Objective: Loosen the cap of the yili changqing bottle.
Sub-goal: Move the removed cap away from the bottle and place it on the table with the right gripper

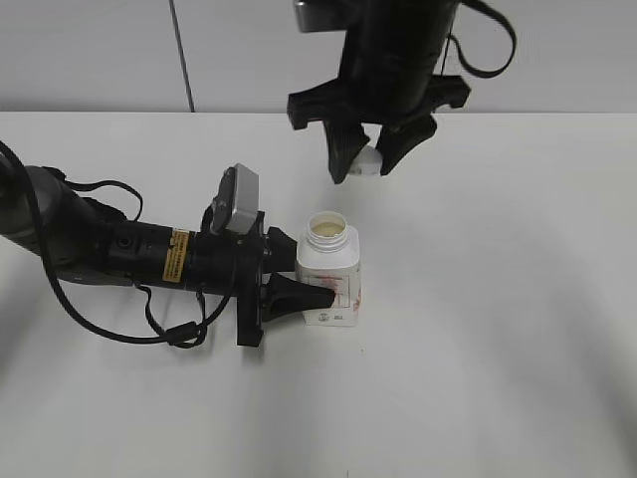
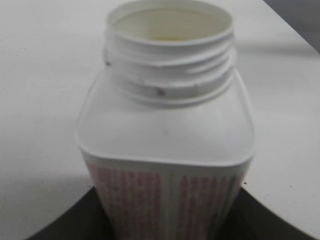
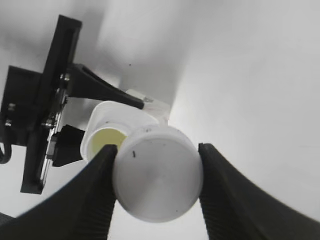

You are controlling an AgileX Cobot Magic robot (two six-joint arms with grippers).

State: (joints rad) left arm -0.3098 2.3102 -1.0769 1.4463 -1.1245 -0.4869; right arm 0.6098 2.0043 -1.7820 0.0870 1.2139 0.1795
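While the left gripper (image 1: 299, 289) clamps the bottle (image 1: 328, 269), the right gripper (image 1: 366, 159) holds the cap (image 1: 368, 159) aloft.

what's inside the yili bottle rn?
Through the open neck of the bottle, a pale yellowish surface shows. Its walls hide everything deeper. The cap is off, in the right pincer.
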